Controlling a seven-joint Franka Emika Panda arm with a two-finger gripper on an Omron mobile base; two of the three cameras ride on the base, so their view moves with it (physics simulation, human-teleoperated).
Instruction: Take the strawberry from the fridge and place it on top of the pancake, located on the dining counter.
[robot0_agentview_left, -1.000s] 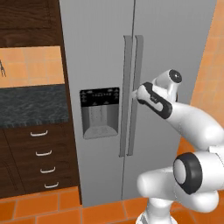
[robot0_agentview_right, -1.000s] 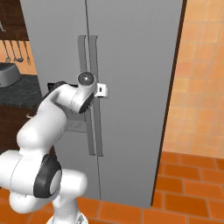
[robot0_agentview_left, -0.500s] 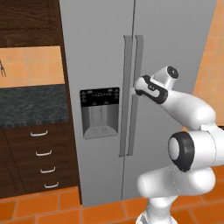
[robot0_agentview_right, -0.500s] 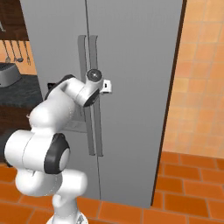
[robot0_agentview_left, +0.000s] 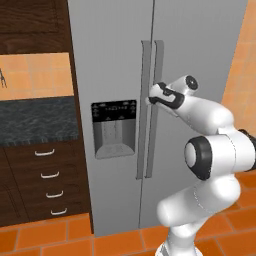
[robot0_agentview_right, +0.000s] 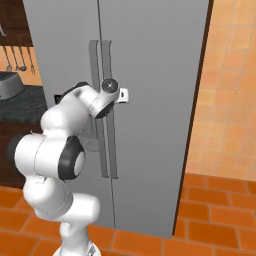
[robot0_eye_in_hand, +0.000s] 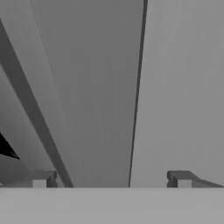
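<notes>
Your claw (robot0_eye_in_hand: 109, 179) wide open, empty, at fridge (robot0_agentview_left: 115, 60) handles (robot0_agentview_left: 151, 65), doors shut, dispenser panel (robot0_agentview_left: 114, 127) left, drawers (robot0_agentview_left: 47, 182) beyond, orange wall (robot0_agentview_right: 227, 90) right.

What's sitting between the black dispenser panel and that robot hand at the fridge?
The fridge's two long vertical handles, seen in the left base view. The open hand is right at them, beside the dispenser panel.

arm: white, rising from its base, elbow bent, forearm reaching forward at about chest height | wrist: roughly level, hand pointing ahead | gripper (robot0_eye_in_hand: 109, 179): jaws spread wide, nothing between them | fingertips (robot0_eye_in_hand: 43, 178): two small dark tips well apart, level with each other
</notes>
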